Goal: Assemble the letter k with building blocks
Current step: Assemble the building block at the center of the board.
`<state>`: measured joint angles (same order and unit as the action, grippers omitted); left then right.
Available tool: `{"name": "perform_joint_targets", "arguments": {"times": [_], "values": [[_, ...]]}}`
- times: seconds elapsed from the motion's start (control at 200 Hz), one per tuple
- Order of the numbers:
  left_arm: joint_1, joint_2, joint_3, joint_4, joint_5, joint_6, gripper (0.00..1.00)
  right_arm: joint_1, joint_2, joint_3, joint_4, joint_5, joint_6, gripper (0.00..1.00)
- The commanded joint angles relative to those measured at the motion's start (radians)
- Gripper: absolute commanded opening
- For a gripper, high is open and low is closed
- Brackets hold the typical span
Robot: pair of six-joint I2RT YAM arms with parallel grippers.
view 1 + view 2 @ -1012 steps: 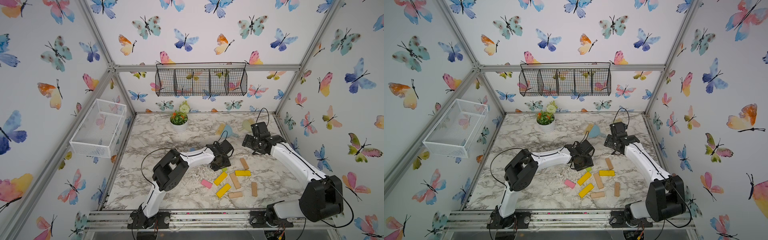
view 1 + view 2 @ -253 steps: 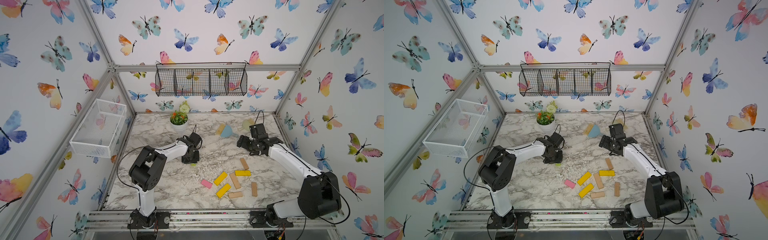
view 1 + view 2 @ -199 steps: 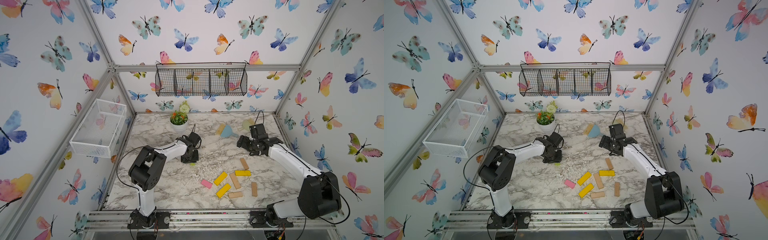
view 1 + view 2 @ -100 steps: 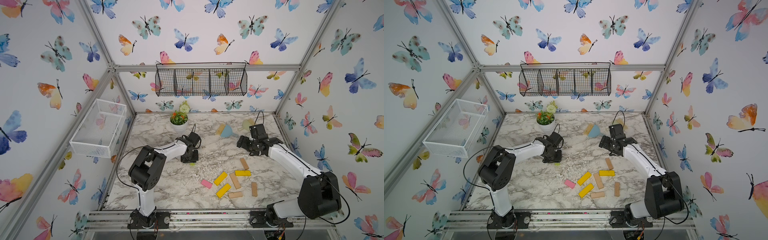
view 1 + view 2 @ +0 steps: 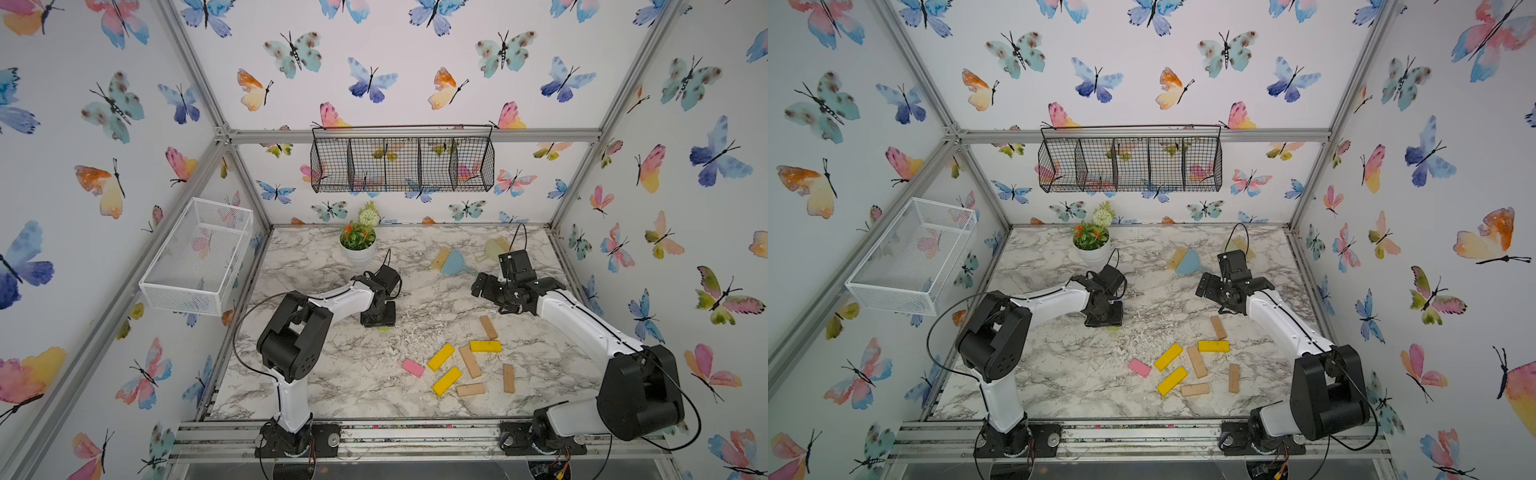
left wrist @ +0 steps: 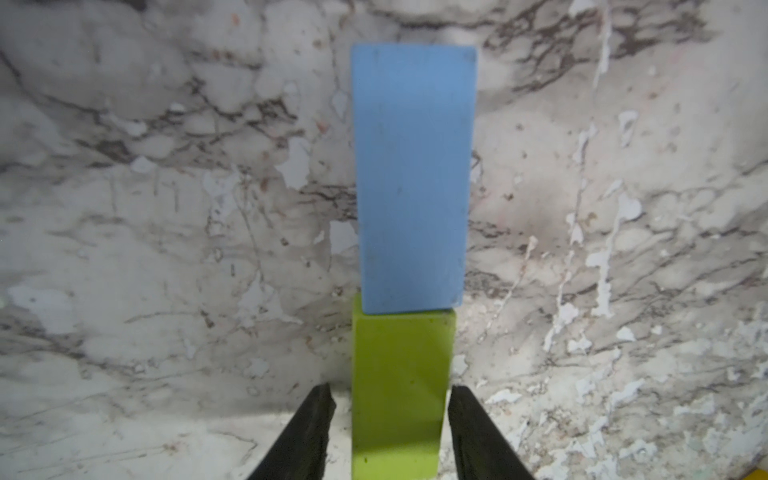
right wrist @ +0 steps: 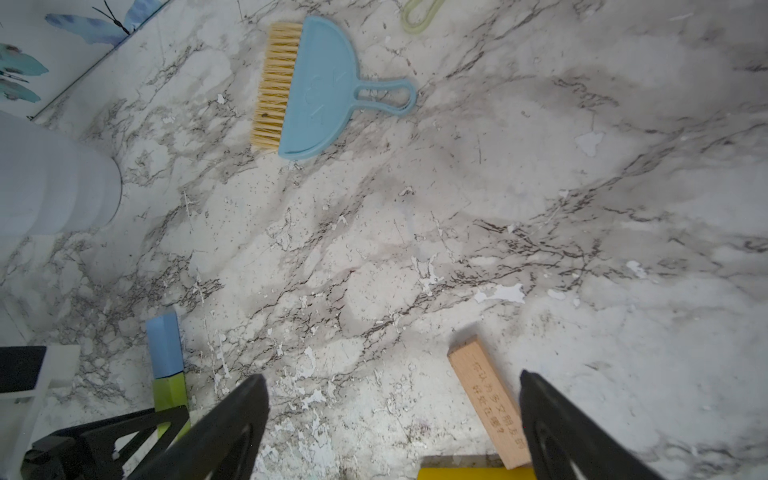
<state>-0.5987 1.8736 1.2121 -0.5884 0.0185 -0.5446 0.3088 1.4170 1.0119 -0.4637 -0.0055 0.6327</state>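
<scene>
Though left claw (image 6: pixel 390 387) straddles green block (image 6: pixel 399 353), jaws parted — right claw (image 7: pixel 391 374) spread wide.

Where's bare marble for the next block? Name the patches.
Free: the front-left stretch between the left arm's base and the pink block; the middle, between the green block and the blue dustpan. Crowded: the yellow and tan blocks front right.

White left arm (image 5: pixel 332 299) bends at the elbow; left gripper (image 5: pixel 377 319) points straight down, fingers (image 6: pixel 316 424) narrowly parted. White right arm (image 5: pixel 582 328) reaches forward; right gripper (image 7: pixel 392 376) tilts downward, fingers (image 7: pixel 232 419) wide apart, seemingly hovering.
</scene>
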Motion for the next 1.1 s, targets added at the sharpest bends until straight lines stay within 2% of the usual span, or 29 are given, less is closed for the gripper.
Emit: {"name": "perform_joint_targets", "arguments": {"times": [0.0, 0.19, 0.29, 0.355, 0.521, 0.661, 0.756, 0.836, 0.941, 1.096], "values": [[-0.003, -0.037, -0.013, -0.025, -0.030, 0.007, 0.54, 0.006, -0.035, -0.019, 0.044, -0.038, -0.025, 0.98], [-0.005, -0.094, -0.021, 0.001, -0.016, -0.001, 0.65, 0.029, -0.049, -0.030, 0.094, -0.092, -0.086, 0.98], [-0.003, -0.176, -0.038, 0.052, 0.004, -0.013, 0.78, 0.057, -0.046, -0.031, 0.142, -0.168, -0.121, 0.98], [0.006, -0.244, -0.048, 0.089, 0.011, -0.027, 0.83, 0.108, -0.029, -0.016, 0.157, -0.196, -0.148, 0.97], [0.113, -0.409, -0.069, 0.140, 0.060, -0.070, 0.80, 0.327, 0.078, 0.072, 0.086, -0.191, -0.260, 0.86], [0.303, -0.537, -0.133, 0.180, 0.169, -0.069, 0.76, 0.463, 0.145, 0.083, 0.047, -0.198, -0.327, 0.75], [0.445, -0.584, -0.178, 0.179, 0.247, -0.043, 0.76, 0.525, 0.192, 0.092, 0.001, -0.197, -0.366, 0.71], [0.531, -0.596, -0.208, 0.166, 0.301, -0.012, 0.76, 0.576, 0.232, 0.108, -0.043, -0.171, -0.395, 0.69], [0.585, -0.605, -0.241, 0.160, 0.330, 0.032, 0.76, 0.646, 0.287, 0.139, -0.093, -0.144, -0.428, 0.69], [0.590, -0.632, -0.274, 0.182, 0.330, 0.049, 0.76, 0.724, 0.370, 0.192, -0.152, -0.099, -0.453, 0.67]]}}
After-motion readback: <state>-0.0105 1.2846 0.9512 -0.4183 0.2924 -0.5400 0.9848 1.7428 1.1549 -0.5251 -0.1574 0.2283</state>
